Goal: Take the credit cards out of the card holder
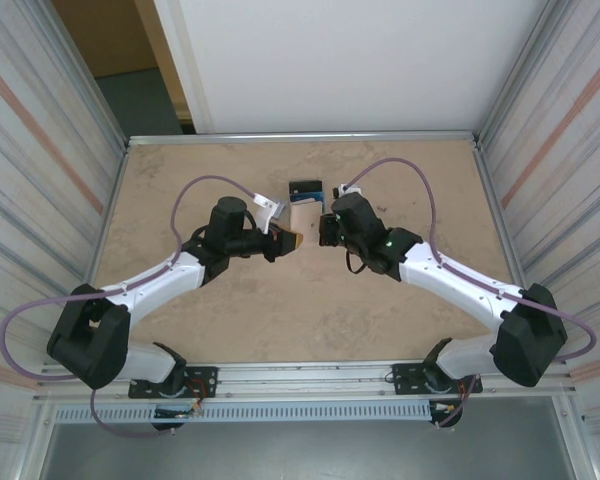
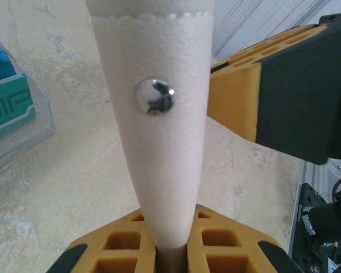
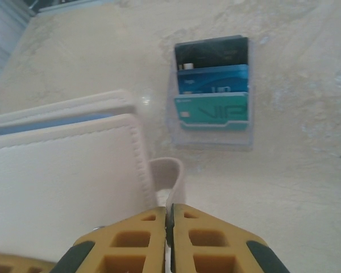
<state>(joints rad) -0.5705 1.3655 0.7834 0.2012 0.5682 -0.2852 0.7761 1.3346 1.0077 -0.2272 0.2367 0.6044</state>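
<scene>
1. The left hand [image 2: 170, 250] is gripping the card holder [image 2: 159, 148] by its lower edge. Its yellow fingers are pressing in from both sides at the bottom centre of the left wrist frame.
2. The holder is rising up the middle of that frame as a narrow cream wedge, and its shiny snap [image 2: 155, 95] is facing the camera.
3. The right hand [image 3: 169, 227] is pinching the holder's small tab [image 3: 166, 176] at the bottom centre of the right wrist frame. Its fingers are closing to a thin slit around the tab.
4. In the top view the holder is sitting at the centre of the frame, between the two hands and over the desk [image 1: 230, 320]. It is not touching the desk.
5. At the left of the right wrist frame the holder's two cream flaps are gaping slightly, with the pale blue lining [image 3: 51, 124] showing between them. What is lying inside is hidden.
6. A clear stand [image 3: 213, 137] is standing on the desk at the upper centre-right of that frame, apart from the holder. It is carrying three tiered cards: a black card [image 3: 210, 54], a blue card [image 3: 213, 79] and a teal card [image 3: 213, 111].
</scene>
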